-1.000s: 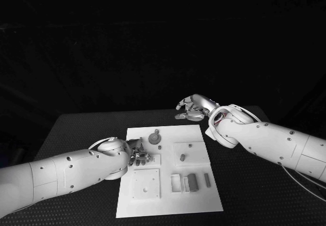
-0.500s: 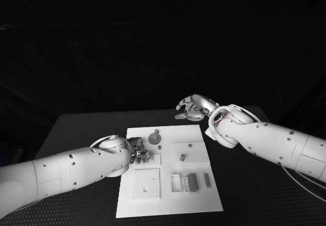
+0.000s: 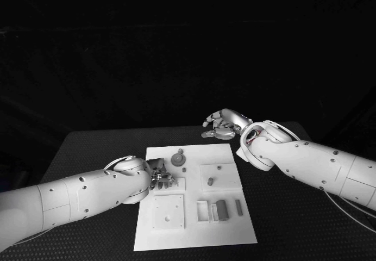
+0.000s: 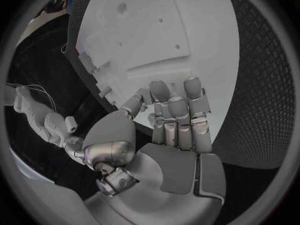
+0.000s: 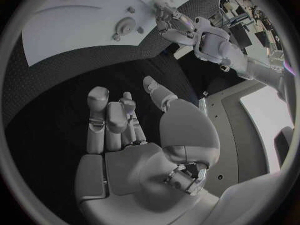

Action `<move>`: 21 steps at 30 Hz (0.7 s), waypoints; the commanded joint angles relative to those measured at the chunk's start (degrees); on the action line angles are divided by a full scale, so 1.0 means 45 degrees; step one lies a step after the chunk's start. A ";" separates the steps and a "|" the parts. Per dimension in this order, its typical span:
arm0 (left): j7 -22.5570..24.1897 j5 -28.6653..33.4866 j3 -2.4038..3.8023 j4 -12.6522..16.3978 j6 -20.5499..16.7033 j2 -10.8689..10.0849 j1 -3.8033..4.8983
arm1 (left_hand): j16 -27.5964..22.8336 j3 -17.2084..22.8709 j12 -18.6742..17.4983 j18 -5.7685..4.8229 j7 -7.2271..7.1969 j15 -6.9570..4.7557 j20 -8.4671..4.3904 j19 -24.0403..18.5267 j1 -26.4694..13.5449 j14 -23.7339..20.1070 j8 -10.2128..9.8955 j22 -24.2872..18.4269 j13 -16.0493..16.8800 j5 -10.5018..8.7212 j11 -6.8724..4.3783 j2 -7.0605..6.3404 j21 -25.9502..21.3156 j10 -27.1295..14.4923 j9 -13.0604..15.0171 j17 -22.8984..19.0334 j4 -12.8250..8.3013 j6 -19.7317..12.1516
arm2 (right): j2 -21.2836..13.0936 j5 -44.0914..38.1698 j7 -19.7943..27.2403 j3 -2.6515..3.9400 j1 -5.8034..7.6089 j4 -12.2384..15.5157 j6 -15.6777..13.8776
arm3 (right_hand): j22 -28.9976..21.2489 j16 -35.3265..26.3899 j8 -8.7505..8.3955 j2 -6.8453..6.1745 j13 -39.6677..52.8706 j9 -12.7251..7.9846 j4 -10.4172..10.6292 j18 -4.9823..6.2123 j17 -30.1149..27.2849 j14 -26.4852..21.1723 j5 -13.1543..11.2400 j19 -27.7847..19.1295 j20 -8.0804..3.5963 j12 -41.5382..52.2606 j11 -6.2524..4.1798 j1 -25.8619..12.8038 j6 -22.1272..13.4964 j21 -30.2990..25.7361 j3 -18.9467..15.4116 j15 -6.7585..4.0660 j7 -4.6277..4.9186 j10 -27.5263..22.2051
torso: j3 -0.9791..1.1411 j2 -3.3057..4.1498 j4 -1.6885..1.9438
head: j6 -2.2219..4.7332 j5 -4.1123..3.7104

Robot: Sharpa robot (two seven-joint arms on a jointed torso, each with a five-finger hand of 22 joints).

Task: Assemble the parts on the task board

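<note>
Head view: the left hand (image 3: 159, 180) is being held nearly closed over the task board's (image 3: 196, 239) left edge for picking; the right hand (image 3: 223, 124), empty, is being kept clear beyond the far edge.

In the head view the left hand (image 3: 159, 180) sits over the board (image 3: 196, 228), and its arm hides the board's edge beside it; whether the fingers touch anything under them cannot be told. In the left wrist view the fingers (image 4: 178, 116) cover the board surface just past them. The parts near the right hand (image 3: 223, 124), such as the round part (image 3: 179, 159), are too small to identify.
</note>
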 commanded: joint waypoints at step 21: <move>0.0148 0.0342 0.0085 -0.0236 -0.0219 0.0149 0.0000 | -0.0088 -0.0067 -0.0192 -0.0113 0.0137 0.0121 0.0017 -0.0260 0.0051 -0.0248 -0.0162 0.0171 -0.0099 -0.0014 0.0122 -0.0375 -0.0236 -0.0328 0.0002 -0.0204 -0.0002 -0.0374 | 0.0020 0.0029 0.0086 0.0006 -0.0020 -0.0009 0.0140 | 0.0167 -0.0085 0.0009 -0.0004 -0.0024 0.0006 0.0088 0.0794 0.0010 -0.0023 0.0051 -0.0012 -0.0105 0.0014 0.0023 -0.0154 -0.0155 -0.0093 -0.0014 0.0042 0.0245 -0.0111 | 0.0001 -0.0001 -0.0002 | -0.0005 -0.0016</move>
